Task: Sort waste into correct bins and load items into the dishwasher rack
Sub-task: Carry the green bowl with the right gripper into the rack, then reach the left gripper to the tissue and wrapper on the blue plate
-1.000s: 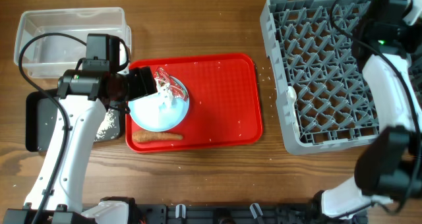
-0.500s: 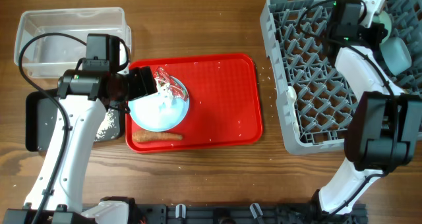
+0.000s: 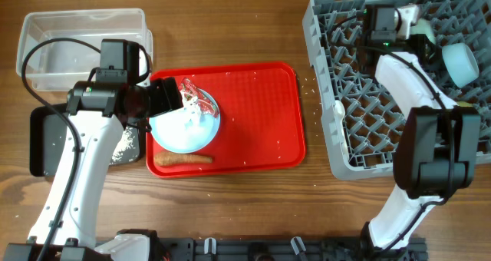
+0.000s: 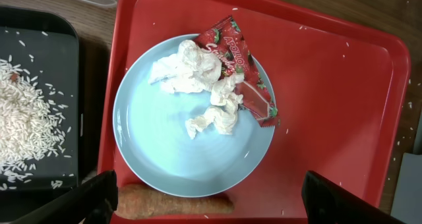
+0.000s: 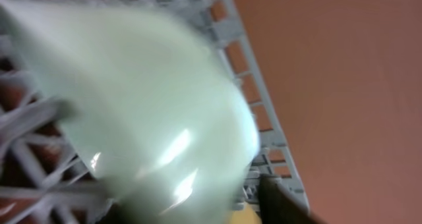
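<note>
"Plastic bins first: how many are counted?"

"Two are counted: a clear tub (image 3: 46, 31) at the table's far left and a black tray (image 3: 42, 146) just nearer, beside the red tray (image 4: 330, 118). One heap of rice (image 4: 26, 125) is seen lying in the black tray."

"And the waste and dishes?"

"One round, glossy light blue plate (image 4: 191, 151) is set on the left part of the red tray. On it, one crumpled red-and-white wrapper (image 4: 247, 72) and about three clumps of white tissue (image 4: 191, 69) are seen, touching one another. One orange-brown stick (image 4: 175, 204) is laid on the red tray just beside the plate's near edge. One pale blue-white bowl (image 3: 462, 61) is seen in the grey rack (image 3: 368, 130) at its right side, and one pale green bowl (image 5: 145, 105) (much blurred) is shown over the lattice in the right wrist view."

"How are the fingers held?"

"The left gripper (image 3: 165, 98) is held over the plate with its fingers (image 4: 79, 201) spread wide; nothing is gripped or touched. The right gripper (image 3: 410, 21) is placed over the rack's far side with the green bowl close before it; whether it is closed on that bowl cannot be told, since only one dark finger is seen."
</note>
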Controlling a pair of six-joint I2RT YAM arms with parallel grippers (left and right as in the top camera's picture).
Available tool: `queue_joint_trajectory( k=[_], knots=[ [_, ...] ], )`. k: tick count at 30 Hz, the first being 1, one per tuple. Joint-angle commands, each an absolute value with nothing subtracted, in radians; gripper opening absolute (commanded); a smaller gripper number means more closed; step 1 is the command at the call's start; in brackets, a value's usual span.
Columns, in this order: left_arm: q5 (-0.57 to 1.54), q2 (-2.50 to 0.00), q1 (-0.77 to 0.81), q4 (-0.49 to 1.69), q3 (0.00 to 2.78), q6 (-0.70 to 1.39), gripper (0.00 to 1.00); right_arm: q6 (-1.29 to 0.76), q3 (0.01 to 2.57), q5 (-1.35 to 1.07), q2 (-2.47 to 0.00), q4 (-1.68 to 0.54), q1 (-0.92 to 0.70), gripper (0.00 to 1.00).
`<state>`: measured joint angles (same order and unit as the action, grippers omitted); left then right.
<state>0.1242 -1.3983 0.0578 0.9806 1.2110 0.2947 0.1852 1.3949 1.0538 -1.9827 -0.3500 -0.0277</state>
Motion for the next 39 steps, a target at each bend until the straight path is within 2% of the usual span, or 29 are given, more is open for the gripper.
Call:
queue_joint_trajectory(
  k=[1, 8, 11, 13, 16, 20, 22, 25, 33, 39],
  knots=[
    [0.122, -1.390, 0.053, 0.977, 1.215, 0.300, 0.89, 0.152, 1.387, 0.977, -1.983, -0.377, -0.057, 0.67],
    [0.122, -1.390, 0.053, 0.978, 1.215, 0.300, 0.89, 0.104, 1.387, 0.783, -1.847, -0.488, -0.080, 0.72],
    [0.122, -1.390, 0.053, 0.978, 1.215, 0.300, 0.89, 0.105, 1.387, 0.701, -1.728, -0.543, -0.080, 0.83],
    [0.122, -1.390, 0.053, 0.978, 1.215, 0.300, 0.89, 0.105, 1.387, 0.474, -1.611, -0.626, -0.080, 0.87],
    [0.121, -1.390, 0.053, 0.978, 1.214, 0.300, 0.89, 0.105, 1.387, 0.224, -1.543, -0.696, -0.080, 0.88],
    [0.121, -1.390, 0.053, 0.978, 1.215, 0.300, 0.90, 0.089, 1.387, -0.213, -1.503, -0.777, -0.080, 0.89],
    [0.121, -1.390, 0.053, 0.976, 1.214, 0.300, 0.90, 0.025, 1.386, -0.333, -1.505, -0.810, -0.087, 0.88],
    [0.121, -1.390, 0.053, 0.977, 1.214, 0.300, 0.90, 0.017, 1.385, -0.414, -1.515, -0.824, -0.140, 0.88],
    [0.121, -1.443, 0.054, 0.903, 1.214, 0.303, 0.93, -0.055, 1.385, -0.333, -1.549, -0.863, -0.292, 0.89],
    [0.121, -1.647, 0.055, 0.790, 1.214, 0.303, 0.87, -0.056, 1.385, -0.334, -1.552, -0.903, -0.304, 0.89]
  ],
)
